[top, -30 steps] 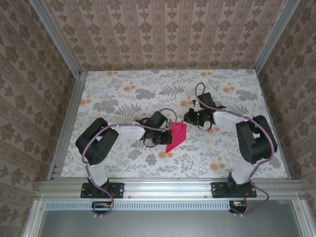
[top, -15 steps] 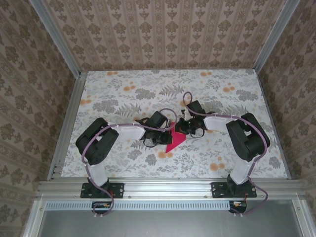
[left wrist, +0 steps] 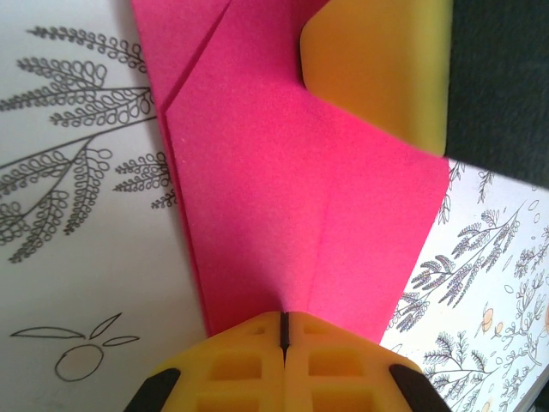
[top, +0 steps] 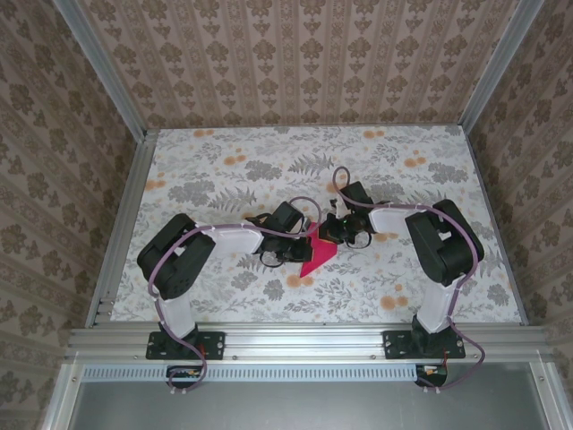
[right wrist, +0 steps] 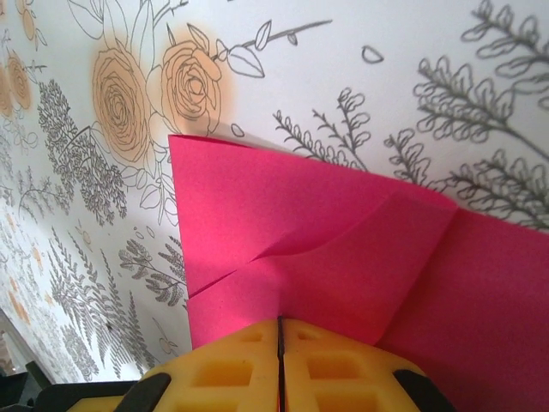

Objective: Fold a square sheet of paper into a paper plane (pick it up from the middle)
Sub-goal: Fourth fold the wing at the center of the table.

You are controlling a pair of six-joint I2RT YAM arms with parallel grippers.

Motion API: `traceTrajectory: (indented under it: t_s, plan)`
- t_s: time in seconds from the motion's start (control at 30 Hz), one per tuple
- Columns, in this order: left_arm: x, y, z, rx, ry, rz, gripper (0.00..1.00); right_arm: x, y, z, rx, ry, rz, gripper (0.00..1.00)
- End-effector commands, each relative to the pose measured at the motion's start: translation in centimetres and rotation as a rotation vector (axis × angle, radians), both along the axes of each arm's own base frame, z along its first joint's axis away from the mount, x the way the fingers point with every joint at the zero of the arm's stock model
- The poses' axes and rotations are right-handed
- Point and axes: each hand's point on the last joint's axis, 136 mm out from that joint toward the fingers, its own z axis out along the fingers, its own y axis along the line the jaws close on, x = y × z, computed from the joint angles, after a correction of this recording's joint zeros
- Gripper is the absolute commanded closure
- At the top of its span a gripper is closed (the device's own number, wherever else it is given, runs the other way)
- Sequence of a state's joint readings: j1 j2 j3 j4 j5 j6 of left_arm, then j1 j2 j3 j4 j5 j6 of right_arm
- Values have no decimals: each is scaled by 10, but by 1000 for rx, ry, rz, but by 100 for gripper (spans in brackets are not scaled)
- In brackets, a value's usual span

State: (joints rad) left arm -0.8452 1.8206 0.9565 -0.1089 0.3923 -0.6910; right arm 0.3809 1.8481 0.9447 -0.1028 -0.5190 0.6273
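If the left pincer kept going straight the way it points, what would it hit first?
The left pincer is shut on the pink paper, so it would push that along. The first solid thing ahead looks like a yellow finger of the right pincer, off to one side; depth is unclear.

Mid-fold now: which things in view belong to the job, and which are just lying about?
Job:
pink sheet of paper, partly folded
left gripper, fingers shut on the paper
right gripper, also shut on the paper

Just there:
flower-printed table
patterned walls
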Motion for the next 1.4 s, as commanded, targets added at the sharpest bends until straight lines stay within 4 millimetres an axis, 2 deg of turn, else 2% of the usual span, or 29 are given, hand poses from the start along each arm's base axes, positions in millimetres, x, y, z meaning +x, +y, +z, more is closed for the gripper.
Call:
traceTrajectory:
  t_s: [0.0,0.3,0.67,0.8,0.93,1.03,1.1,1.2,1.37]
  plan:
    - [-29,32,-34,170,99,-28,100,20,-12,-3,-34,-25,-32,91]
    - [-31,31,-35,169,104,-31,100,41,-24,-7,-51,-33,-54,91]
    - [-31,29,-33,160,100,-32,100,65,-53,-9,-61,-52,-102,91]
    - [-29,29,-33,161,99,-29,100,73,-54,3,-50,-82,-112,91]
    - [-27,27,-31,155,90,-25,100,76,-53,35,-36,-135,-118,90]
    - [-24,25,-31,152,86,-17,100,65,-56,55,-28,-165,-133,89]
    - [-23,24,-30,147,84,-10,100,51,-54,59,-15,-163,-135,89]
    - [-20,23,-28,139,77,-1,100,27,-41,56,9,-135,-125,89]
    - [-15,23,-27,130,68,29,100,-6,-7,43,50,-82,-83,88]
